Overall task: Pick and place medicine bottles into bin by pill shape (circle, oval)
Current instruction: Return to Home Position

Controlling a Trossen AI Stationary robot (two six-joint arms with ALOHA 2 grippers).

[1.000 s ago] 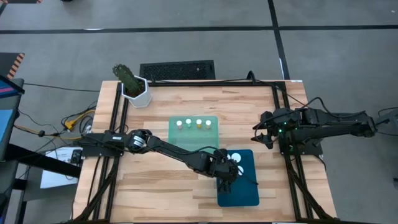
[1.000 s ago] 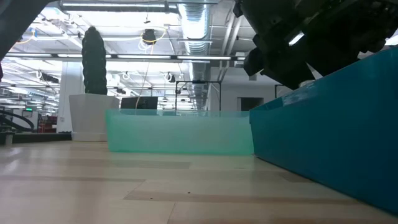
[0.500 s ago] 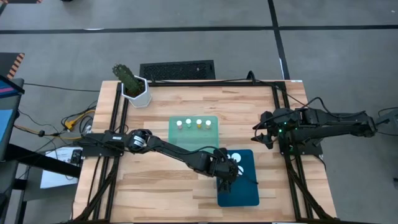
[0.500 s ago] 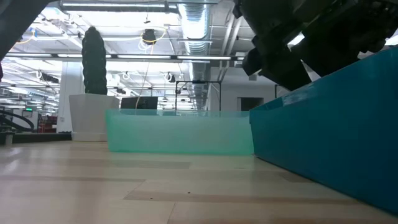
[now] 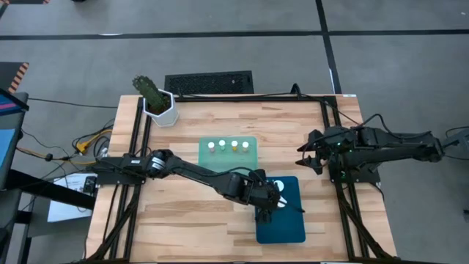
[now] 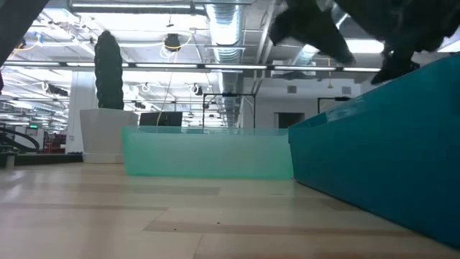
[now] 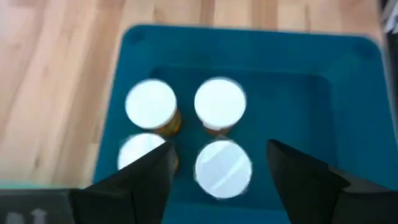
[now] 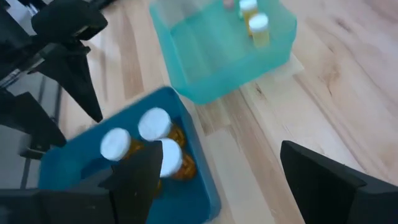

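Note:
Four wider white-capped medicine bottles [image 7: 219, 102] stand upright in the blue bin [image 5: 287, 224], on its floor. Four narrow bottles [image 5: 228, 146] stand in a row in the green bin [image 5: 229, 163]. My left gripper [image 7: 221, 149] is open and empty above the blue bin; its fingers stand to either side of one bottle [image 7: 222, 169], above its cap. In the high view the left gripper [image 5: 269, 204] covers part of the bin. My right gripper [image 5: 304, 158] waits, open and empty, over the table's right side.
A white hexagonal pot with a green cactus [image 5: 155, 99] stands at the table's far left corner. The green bin sits just beyond the blue one, toward the far edge. Bare wood lies left of both bins [image 5: 168, 213] and between the bins and my right arm.
My left gripper has risen out of the blue bin: in the low view it has gone from level with the bin's rim to well above it. One wide bottle has gone from the bin's rim down into the bin; the other bottles and both bins have stayed in place.

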